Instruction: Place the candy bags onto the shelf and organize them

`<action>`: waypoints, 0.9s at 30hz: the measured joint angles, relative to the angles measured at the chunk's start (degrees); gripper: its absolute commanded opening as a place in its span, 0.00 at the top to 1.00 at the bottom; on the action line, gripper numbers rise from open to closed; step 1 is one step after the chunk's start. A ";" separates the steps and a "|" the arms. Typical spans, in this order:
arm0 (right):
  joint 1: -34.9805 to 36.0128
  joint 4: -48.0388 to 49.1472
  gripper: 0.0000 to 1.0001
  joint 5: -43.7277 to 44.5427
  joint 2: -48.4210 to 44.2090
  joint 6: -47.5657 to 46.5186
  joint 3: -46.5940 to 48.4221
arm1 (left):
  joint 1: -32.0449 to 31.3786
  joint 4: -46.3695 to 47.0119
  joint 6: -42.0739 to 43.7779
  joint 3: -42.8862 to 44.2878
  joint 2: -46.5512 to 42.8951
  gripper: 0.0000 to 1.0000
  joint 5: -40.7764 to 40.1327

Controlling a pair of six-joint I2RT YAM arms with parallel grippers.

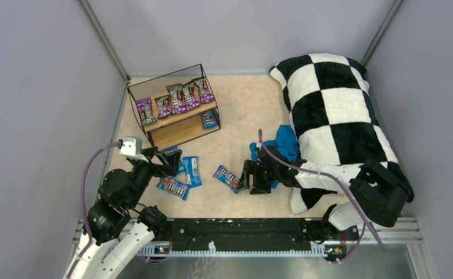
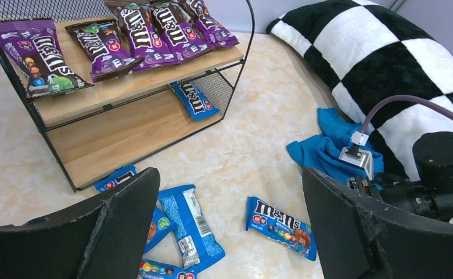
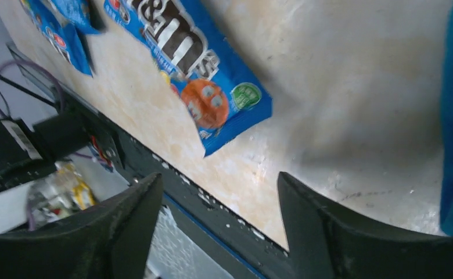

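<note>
The wire shelf (image 1: 154,139) stands at the back left, and its lower board shows in the left wrist view (image 2: 114,139). Several purple candy bags (image 1: 180,97) (image 2: 148,29) lie on its top board. One blue bag (image 1: 209,120) (image 2: 194,100) lies on the lower board. Several blue bags lie on the table: one in the middle (image 1: 227,177) (image 2: 281,225) (image 3: 195,58), and others at the left (image 1: 189,170) (image 2: 189,224). My left gripper (image 1: 175,160) (image 2: 227,174) is open and empty above the left bags. My right gripper (image 1: 250,177) (image 3: 219,177) is open and empty, just right of the middle bag.
A big black-and-white checkered pillow (image 1: 334,110) (image 2: 387,52) fills the right side. A blue cloth (image 1: 285,142) (image 2: 329,145) lies by it, behind my right gripper. A black rail (image 1: 241,229) runs along the table's near edge.
</note>
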 measured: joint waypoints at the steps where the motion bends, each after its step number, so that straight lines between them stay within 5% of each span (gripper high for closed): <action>1: -0.90 0.98 0.36 -0.46 0.24 1.81 -1.01 | 0.00 0.00 0.00 0.00 0.00 0.02 0.00; 18: -3.56 23.67 0.58 2.82 12.09 21.09 -3.87 | 0.00 0.02 0.02 0.00 0.00 0.01 0.09; 27: 1.46 27.69 0.91 9.51 15.67 25.70 -2.84 | 0.00 0.02 0.02 0.00 0.00 0.01 0.22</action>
